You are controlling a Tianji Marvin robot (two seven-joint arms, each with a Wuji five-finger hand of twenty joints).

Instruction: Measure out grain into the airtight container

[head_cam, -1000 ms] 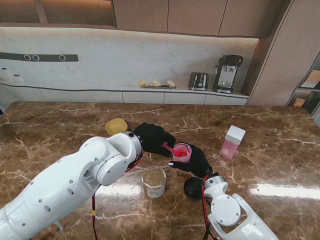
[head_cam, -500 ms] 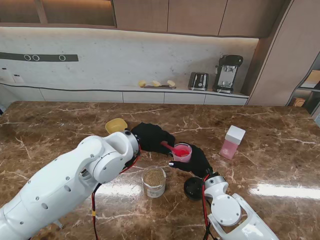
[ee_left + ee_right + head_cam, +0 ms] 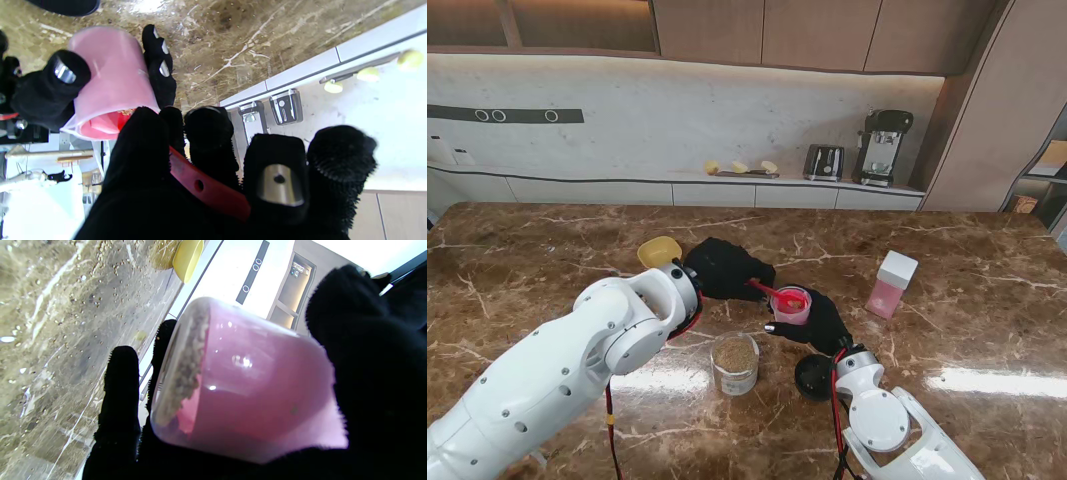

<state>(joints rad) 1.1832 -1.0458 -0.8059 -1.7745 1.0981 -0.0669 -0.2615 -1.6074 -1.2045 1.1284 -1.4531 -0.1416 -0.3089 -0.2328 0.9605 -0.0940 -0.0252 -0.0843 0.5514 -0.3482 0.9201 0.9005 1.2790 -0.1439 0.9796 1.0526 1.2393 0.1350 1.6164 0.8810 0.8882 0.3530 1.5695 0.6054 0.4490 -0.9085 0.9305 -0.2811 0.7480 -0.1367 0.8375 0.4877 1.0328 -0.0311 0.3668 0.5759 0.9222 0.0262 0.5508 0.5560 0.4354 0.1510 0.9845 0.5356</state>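
Note:
My right hand (image 3: pixel 819 322) is shut on a pink measuring cup (image 3: pixel 791 304), held above the table; the right wrist view shows the measuring cup (image 3: pixel 240 390) with grain lying at its bottom. My left hand (image 3: pixel 725 268) is shut on a red scoop (image 3: pixel 777 294) whose bowl sits at the cup's mouth. In the left wrist view the scoop's handle (image 3: pixel 203 186) runs between my fingers toward the measuring cup (image 3: pixel 110 83). A clear jar of grain (image 3: pixel 735 363) stands nearer to me, with a black lid (image 3: pixel 812 377) on its right.
A yellow bowl (image 3: pixel 658 251) sits on the table behind my left hand. A pink box with a white lid (image 3: pixel 892 284) stands to the right. The marble table (image 3: pixel 967 340) stretches wide around them.
My left hand has drawn back to the left and farther from me, tilting the scoop's bowl into the cup's mouth. The right hand and cup have held still.

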